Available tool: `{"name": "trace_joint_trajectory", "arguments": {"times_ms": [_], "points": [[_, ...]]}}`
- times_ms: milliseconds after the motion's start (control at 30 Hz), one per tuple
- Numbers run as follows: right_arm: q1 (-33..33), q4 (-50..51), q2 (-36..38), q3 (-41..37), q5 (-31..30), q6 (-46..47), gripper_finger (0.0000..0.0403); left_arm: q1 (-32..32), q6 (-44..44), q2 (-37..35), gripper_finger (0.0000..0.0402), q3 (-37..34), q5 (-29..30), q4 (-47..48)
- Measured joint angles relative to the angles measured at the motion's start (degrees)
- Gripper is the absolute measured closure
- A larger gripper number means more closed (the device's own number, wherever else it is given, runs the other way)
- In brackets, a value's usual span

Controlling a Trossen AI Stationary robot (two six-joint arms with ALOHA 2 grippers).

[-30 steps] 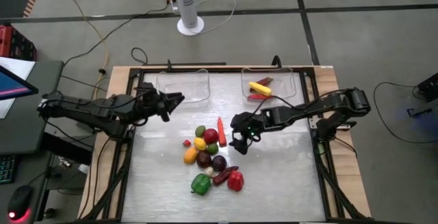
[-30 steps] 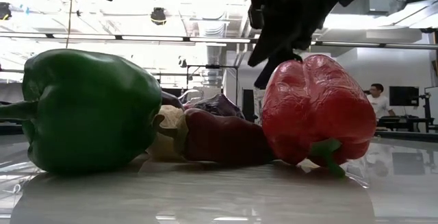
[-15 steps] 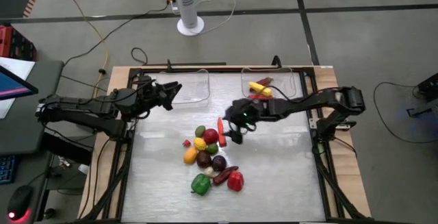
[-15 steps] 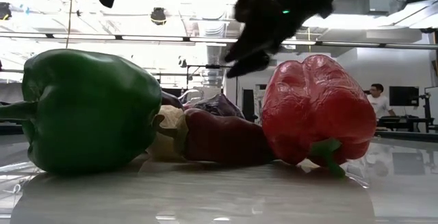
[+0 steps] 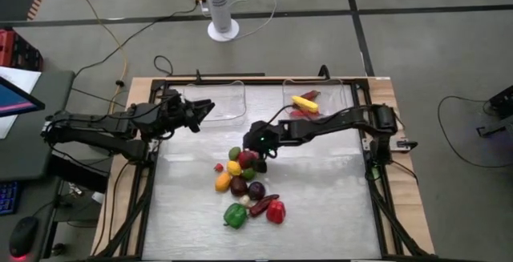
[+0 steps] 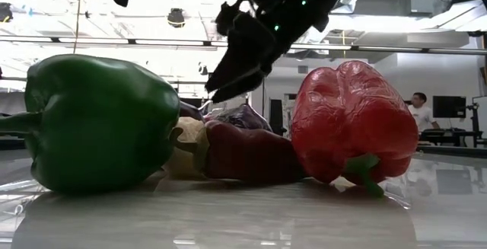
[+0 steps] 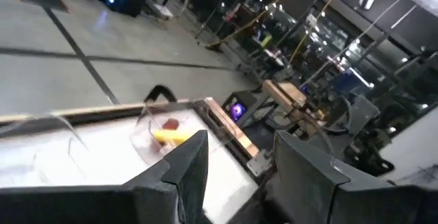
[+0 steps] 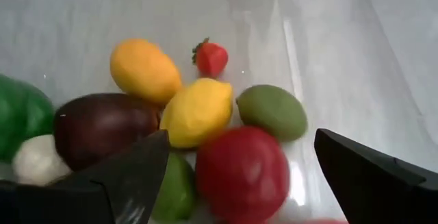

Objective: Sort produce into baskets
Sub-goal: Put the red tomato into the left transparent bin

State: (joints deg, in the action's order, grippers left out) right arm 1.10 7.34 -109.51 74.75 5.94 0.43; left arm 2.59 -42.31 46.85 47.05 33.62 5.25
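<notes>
The produce lies in a pile at the table's middle: a red round piece (image 5: 247, 159), a yellow lemon (image 5: 233, 167), a green lime (image 5: 234, 153), a green pepper (image 5: 235, 215) and a red pepper (image 5: 276, 211). My right gripper (image 5: 258, 144) is open above the pile's far end. In the right wrist view its fingers (image 8: 130, 176) stand on either side of the red round piece (image 8: 241, 172), apart from it. My left gripper (image 5: 200, 108) is open and empty beside the left basket (image 5: 218, 100). The right basket (image 5: 337, 94) holds a yellow banana (image 5: 304, 102).
A small strawberry (image 8: 211, 57), an orange piece (image 8: 144, 69) and a dark purple piece (image 8: 102, 125) lie round the lemon (image 8: 198, 111). A dark red chilli (image 6: 243, 154) lies between the two peppers. Bare table lies to the right of the pile. A person stands in the room beyond.
My right gripper has gone toward the table's left edge and a little toward the far edge, from beside the pile to above its far end, staying open. My left gripper has shifted slightly toward the far edge near the left basket.
</notes>
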Motion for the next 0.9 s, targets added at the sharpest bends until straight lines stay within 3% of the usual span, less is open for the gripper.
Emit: {"name": "trace_joint_trajectory", "arguments": {"times_ms": [367,900], "points": [[-1.11,3.92,-3.42,-0.16,-3.08,-4.72,0.0051,0.13,-2.51,-0.37,0.0248,-0.04,-0.44,0.46],[-0.44,4.45,-2.93,-0.12,-2.99,-9.96,0.0165,0.06,-4.91,-0.37,0.0248,-0.04,0.16,0.32]]}}
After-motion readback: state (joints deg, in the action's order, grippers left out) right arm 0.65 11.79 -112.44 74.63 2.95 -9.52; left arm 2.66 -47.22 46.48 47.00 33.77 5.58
